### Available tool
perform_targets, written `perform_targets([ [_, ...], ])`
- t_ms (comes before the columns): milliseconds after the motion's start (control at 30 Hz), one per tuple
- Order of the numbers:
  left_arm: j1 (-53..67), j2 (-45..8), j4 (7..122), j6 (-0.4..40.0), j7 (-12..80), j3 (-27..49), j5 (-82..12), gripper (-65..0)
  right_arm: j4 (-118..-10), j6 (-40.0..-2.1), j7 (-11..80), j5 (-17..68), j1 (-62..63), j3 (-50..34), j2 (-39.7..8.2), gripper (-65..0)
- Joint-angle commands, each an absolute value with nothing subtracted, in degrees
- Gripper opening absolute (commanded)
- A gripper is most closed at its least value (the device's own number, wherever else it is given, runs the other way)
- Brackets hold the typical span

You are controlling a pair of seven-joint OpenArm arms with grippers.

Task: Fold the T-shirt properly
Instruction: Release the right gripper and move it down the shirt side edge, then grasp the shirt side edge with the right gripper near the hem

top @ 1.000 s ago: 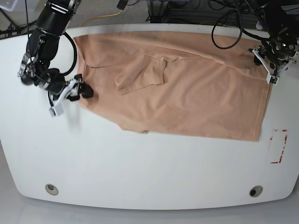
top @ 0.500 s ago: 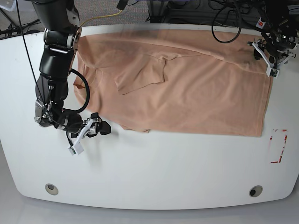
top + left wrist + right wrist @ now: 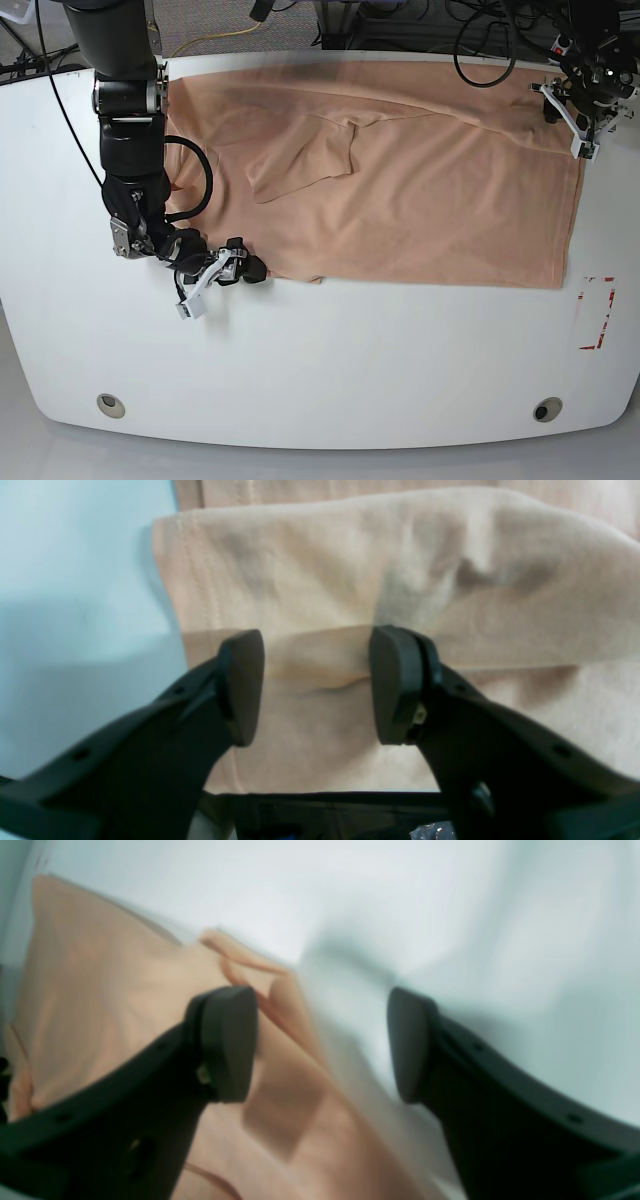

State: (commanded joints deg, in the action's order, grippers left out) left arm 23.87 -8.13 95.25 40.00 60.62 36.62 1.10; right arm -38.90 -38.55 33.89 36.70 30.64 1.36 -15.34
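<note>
The peach T-shirt [image 3: 400, 190] lies spread across the white desk [image 3: 320, 370], one sleeve folded onto its chest. The right pincer [image 3: 320, 1042] gapes wide, empty, a bunched hem corner just beside its left tip (blurred). The left pincer [image 3: 315, 685] is also wide apart, a stitched hem fold lying between its tips, ungripped.

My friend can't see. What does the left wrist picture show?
Two black fingers of the open left gripper hover over the peach T-shirt, either side of a fold in the cloth. The shirt's stitched hem runs down the left, and bare white table lies beyond it.
</note>
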Motion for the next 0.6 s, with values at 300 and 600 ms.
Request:
perform_targets([
  [300,23.9,-8.1,95.2,40.0,60.6,36.6,1.1,-32.5,-38.6,-38.3,33.5,36.7,31.0,5.1,-13.2,-38.7],
  [600,23.9,-8.2,95.2,40.0,60.6,36.6,1.1,-32.5,-38.6,-33.5,33.5,37.0,31.7,4.9,-11.7,-43.8],
])
